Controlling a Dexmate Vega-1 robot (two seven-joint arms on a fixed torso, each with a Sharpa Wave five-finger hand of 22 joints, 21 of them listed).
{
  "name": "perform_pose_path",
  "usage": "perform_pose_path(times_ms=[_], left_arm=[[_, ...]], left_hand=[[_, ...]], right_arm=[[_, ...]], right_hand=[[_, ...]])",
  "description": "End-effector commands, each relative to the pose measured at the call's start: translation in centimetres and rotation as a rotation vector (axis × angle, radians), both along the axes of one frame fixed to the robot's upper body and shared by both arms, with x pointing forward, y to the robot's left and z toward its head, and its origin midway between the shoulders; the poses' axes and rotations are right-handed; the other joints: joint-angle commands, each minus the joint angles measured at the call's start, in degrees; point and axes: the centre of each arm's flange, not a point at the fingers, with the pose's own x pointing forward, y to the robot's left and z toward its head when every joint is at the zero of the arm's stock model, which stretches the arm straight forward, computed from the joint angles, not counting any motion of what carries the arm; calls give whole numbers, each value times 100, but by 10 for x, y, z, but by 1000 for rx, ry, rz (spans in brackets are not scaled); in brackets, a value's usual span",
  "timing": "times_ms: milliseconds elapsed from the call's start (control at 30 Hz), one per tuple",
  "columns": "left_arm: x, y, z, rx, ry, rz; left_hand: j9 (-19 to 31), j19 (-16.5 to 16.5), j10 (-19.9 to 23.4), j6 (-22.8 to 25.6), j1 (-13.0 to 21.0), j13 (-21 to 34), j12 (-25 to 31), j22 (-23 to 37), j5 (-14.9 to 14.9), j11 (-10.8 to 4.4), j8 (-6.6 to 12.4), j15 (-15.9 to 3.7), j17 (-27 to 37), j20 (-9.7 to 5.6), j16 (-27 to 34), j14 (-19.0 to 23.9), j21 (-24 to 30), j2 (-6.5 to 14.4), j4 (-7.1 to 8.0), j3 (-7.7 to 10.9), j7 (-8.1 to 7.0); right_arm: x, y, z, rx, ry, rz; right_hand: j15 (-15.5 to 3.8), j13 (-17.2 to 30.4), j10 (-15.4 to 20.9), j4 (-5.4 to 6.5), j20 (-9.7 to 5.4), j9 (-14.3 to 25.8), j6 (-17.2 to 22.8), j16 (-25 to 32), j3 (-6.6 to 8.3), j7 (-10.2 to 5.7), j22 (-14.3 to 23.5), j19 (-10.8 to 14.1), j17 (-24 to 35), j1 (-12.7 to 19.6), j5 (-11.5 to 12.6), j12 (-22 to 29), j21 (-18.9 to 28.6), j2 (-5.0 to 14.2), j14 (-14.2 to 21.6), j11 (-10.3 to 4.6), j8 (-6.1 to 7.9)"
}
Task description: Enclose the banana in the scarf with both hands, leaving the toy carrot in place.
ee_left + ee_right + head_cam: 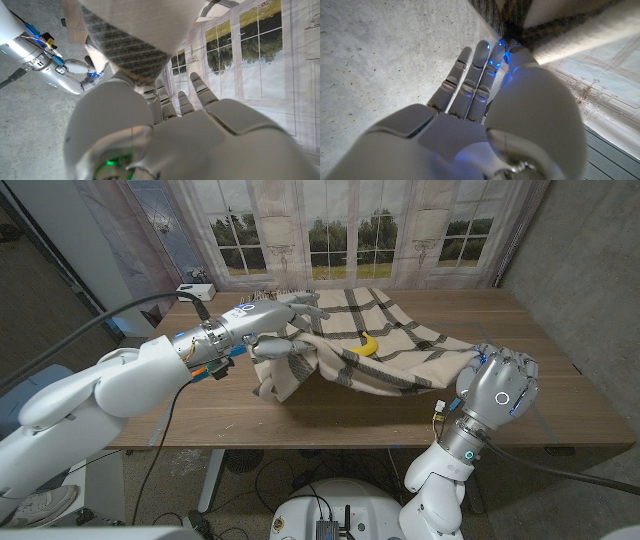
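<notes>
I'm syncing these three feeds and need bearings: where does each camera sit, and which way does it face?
Head view: on the robot's head, looking down at scarf, banana, both arms.
Left wrist view: behind the left hand, facing the lifted scarf.
Right wrist view: behind the right hand, facing the scarf's edge.
All share the scarf.

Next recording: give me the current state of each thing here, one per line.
scarf: partly lifted off the table, near edge held at both ends
banana: lying on the scarf, uncovered
left robot hand: grips the scarf's raised left end
right robot hand: grips the scarf's right corner
table: bears the scarf
</notes>
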Motion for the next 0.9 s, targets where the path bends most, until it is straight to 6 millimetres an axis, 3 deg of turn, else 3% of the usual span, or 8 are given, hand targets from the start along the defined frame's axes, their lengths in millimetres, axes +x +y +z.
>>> perform_pose_path(times_ms=[33, 267, 400, 667, 900], left_arm=[[2, -4, 2, -9, 10, 12], [31, 18, 7, -155, -81, 332], [51, 39, 10, -239, -78, 430], [72, 67, 10, -355, -177, 592], [85, 84, 15, -435, -251, 643]], left_hand=[[43, 15, 21, 0, 84, 28, -23, 16, -58, 4, 45, -33, -2, -62, -2, 35, 34, -2, -9, 48, 10], [15, 19, 29, 24, 87, 28, -23, 16, -73, -11, 42, -52, -2, -85, -1, 38, 35, -4, -9, 53, 7], [8, 23, 32, 35, 87, 28, -24, 16, -81, -22, 44, -50, -2, -85, -3, 33, 36, -4, -9, 55, 10], [30, 26, 28, 9, 82, 29, -29, 16, -97, -12, 54, -35, -1, -81, -2, 31, 37, -2, -1, 57, -13], [10, 36, 42, 34, 55, 29, -28, 15, -112, -54, 59, -47, 1, -84, 2, 40, 39, -12, 19, 45, -91]], right_arm=[[-15, -17, -15, 69, 8, -35], [10, -9, 16, -38, -69, 19], [25, -2, 41, -107, -64, 58], [60, 13, 88, -211, -35, 135], [95, 21, 117, -250, -10, 193]], right_hand=[[-526, 50, -2, -11, 50, 52, 55, -80, 77, 5, -14, -77, 75, -58, -5, -44, 71, -11, 110, -14, 34], [-526, 64, -5, -9, 28, 44, 52, -97, 77, -7, -16, -89, 73, -62, -14, -49, 85, -11, 114, -17, 26], [-528, 68, -5, -10, 21, 41, 46, -116, 84, -14, -17, -93, 72, -59, -16, -54, 94, -6, 106, -29, 22], [-529, 58, 1, -6, 3, 37, 52, -152, 101, -18, -22, -106, 94, -71, -17, -75, 111, -9, 100, -40, 22], [-530, 71, -1, -4, -3, 28, 60, -175, 110, -34, -26, -104, 95, -77, -18, -81, 127, -11, 113, -62, 20]])
